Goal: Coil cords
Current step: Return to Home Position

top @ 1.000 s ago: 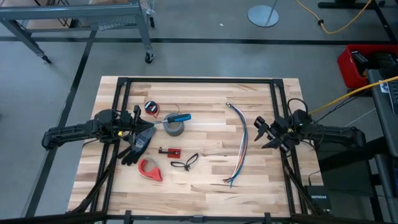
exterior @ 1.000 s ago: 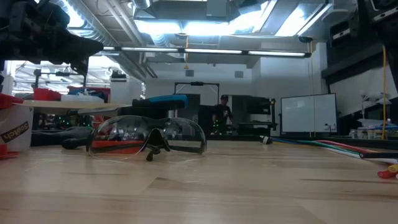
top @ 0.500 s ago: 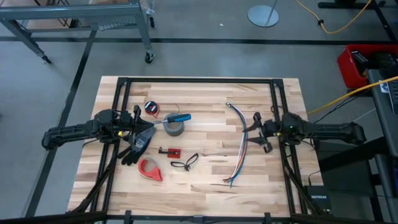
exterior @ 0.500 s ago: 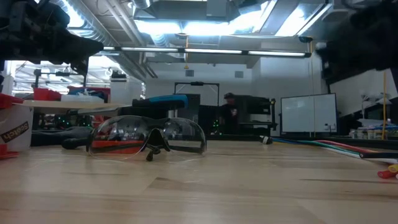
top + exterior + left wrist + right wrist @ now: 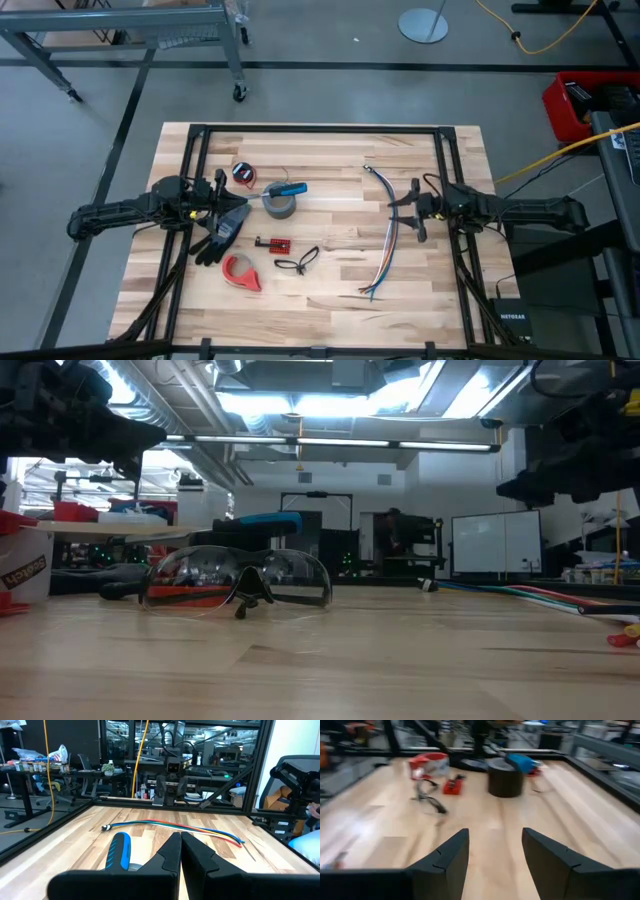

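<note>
The small round red cord coil with black parts (image 5: 243, 172) lies flat on the table at the far left, just beyond the grey tape roll (image 5: 280, 206). My left gripper (image 5: 238, 197) is shut and empty, close to the near side of the coil and left of the tape roll; its shut fingers also show in the left wrist view (image 5: 180, 851). My right gripper (image 5: 408, 210) is open and empty at the table's right, beside the multicoloured wire bundle (image 5: 388, 238); the right wrist view (image 5: 495, 840) shows its gap.
A blue-handled tool (image 5: 291, 188) rests on the tape roll. A black glove (image 5: 224, 233), a red tape dispenser (image 5: 241, 271), a small red board (image 5: 272, 242) and clear safety glasses (image 5: 297, 262) lie near left. Bare wood lies in the middle (image 5: 340, 215).
My right gripper has moved toward the table's left edge, up to the multicoloured wire bundle, and has turned about its own axis on the way. A person in the room behind has walked to the right.
</note>
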You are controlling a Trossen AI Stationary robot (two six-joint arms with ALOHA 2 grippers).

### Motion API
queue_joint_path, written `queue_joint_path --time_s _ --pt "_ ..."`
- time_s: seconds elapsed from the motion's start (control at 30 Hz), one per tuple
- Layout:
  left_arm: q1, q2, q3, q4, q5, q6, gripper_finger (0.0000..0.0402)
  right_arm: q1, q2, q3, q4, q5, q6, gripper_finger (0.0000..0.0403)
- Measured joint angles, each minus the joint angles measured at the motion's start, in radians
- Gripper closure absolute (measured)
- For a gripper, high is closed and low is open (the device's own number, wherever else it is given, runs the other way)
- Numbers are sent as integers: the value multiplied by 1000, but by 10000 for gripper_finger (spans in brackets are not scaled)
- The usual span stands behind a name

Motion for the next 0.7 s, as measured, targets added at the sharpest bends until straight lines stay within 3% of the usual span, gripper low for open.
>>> queue_joint_path --time_s 0.2,0.7 --pt "0 0 0 0 0 0 398 0 0 0 -20 126 -1 214" --pt "0 0 0 0 0 0 398 0 -27 0 -20 120 0 214"
